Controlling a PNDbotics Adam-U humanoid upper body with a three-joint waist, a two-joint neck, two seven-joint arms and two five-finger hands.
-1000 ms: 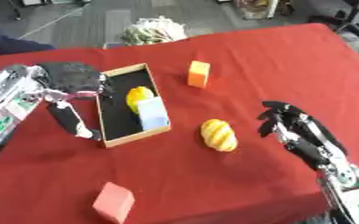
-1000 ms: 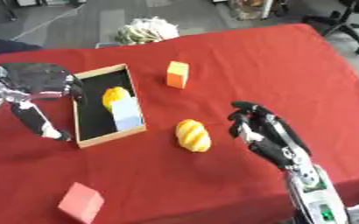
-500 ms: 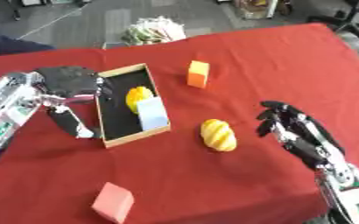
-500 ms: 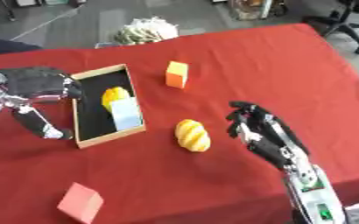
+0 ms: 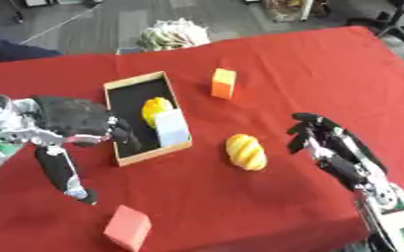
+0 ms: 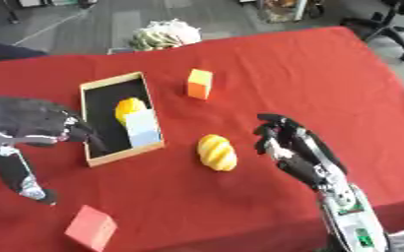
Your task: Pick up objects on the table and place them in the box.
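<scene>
Red-covered desk (image 5: 326, 69) seen from above. Near its left side, an open wooden box (image 5: 111, 91) with a dark inside, holding a yellow rounded item (image 5: 154, 108) and, touching it on the near side, a pale blue block (image 5: 172, 127). Just beyond the box's far right corner, an orange block (image 5: 222, 83) standing upright on the cloth. Right of the box's near end, a yellow bread-like loaf (image 5: 245, 151) lying on the desk. Close to the near edge, at the left, a red block (image 5: 126, 228). Left hand (image 5: 72, 118) hovering beside the box's left wall, fingers spread open, nothing held. Right hand (image 6: 293, 146) just right of the loaf, apart from it, fingers relaxed and slightly bent, empty. Past the far edge, a pale crumpled bundle (image 5: 173, 33).
</scene>
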